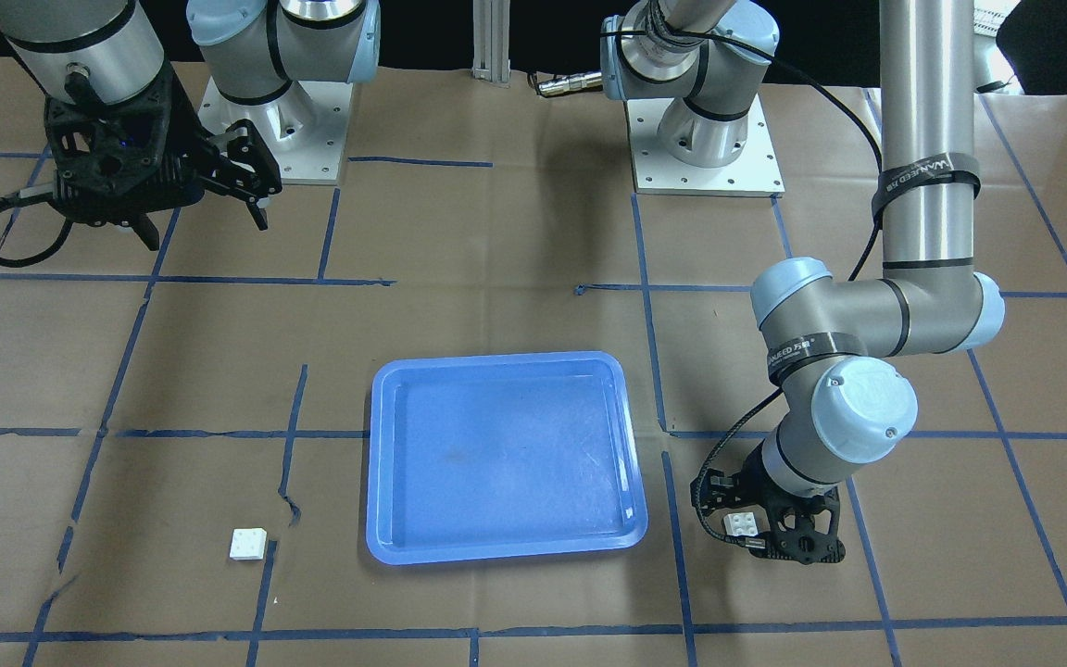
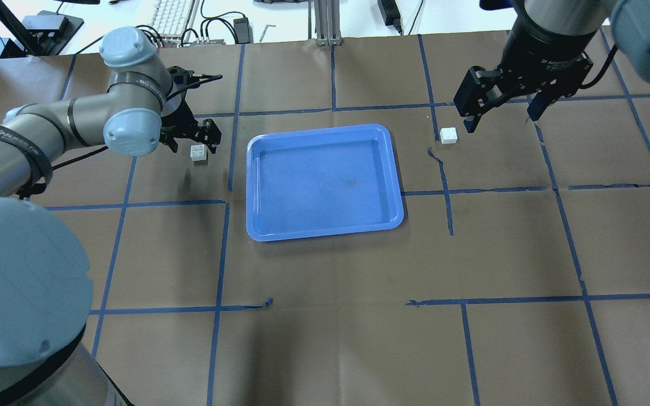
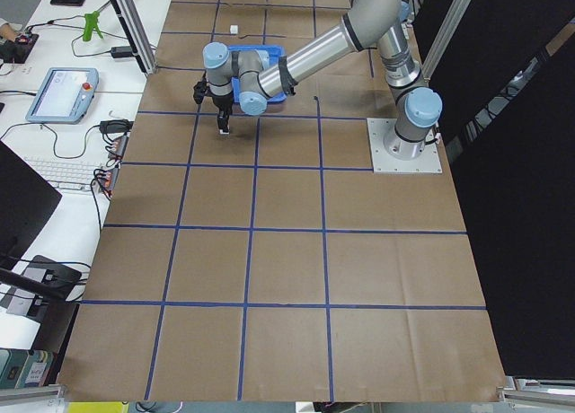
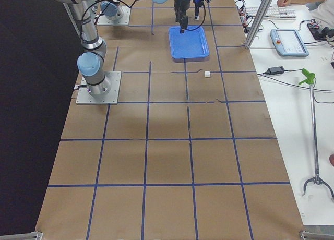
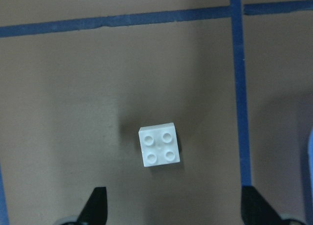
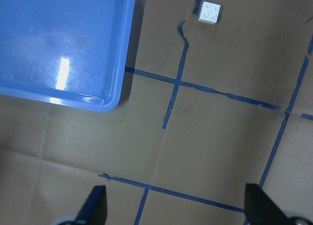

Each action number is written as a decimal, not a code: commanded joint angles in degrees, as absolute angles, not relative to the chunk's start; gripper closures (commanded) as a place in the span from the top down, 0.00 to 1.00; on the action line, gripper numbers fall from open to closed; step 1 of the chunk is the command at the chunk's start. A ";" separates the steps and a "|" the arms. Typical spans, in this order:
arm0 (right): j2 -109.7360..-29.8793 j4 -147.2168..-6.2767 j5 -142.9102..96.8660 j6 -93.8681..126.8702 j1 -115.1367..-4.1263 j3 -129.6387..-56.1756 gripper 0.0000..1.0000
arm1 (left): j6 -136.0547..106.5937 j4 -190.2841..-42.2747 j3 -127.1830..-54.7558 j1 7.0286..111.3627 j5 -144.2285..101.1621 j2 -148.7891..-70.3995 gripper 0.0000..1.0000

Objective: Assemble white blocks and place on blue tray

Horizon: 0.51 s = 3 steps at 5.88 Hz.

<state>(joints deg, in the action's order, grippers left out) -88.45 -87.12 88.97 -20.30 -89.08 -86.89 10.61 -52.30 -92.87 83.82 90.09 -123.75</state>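
Observation:
One white block (image 2: 198, 152) lies studs up on the brown table, left of the blue tray (image 2: 325, 225). My left gripper (image 2: 194, 143) hangs open just over it; in the left wrist view the block (image 5: 159, 146) lies ahead of the spread fingertips (image 5: 96, 205), untouched. The other white block (image 2: 448, 135) lies right of the tray. My right gripper (image 2: 500, 119) is open and empty, high above the table beside that block, which shows small in the right wrist view (image 6: 210, 12). The tray (image 1: 506, 547) holds nothing.
Brown paper with a blue tape grid covers the table. The two arm bases (image 1: 705, 139) (image 1: 274, 130) stand at the robot's side. A torn tape line (image 2: 440, 160) runs between the tray and the right block. An operators' desk with a keyboard (image 3: 67, 172) borders the far edge.

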 commanded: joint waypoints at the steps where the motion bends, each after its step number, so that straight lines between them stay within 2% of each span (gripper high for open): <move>1: -86.67 -87.36 88.68 -43.20 -84.50 -86.75 1.00 | 10.72 -50.98 -92.90 83.76 90.09 -124.89 0.77; 2: -85.53 -89.71 88.59 -57.08 -80.98 -86.75 1.00 | 10.90 -50.98 -92.81 83.76 90.09 -124.89 0.42; 3: -84.39 -91.39 88.59 -68.79 -77.82 -86.23 1.00 | 13.68 -50.98 -92.46 83.76 90.09 -124.72 0.16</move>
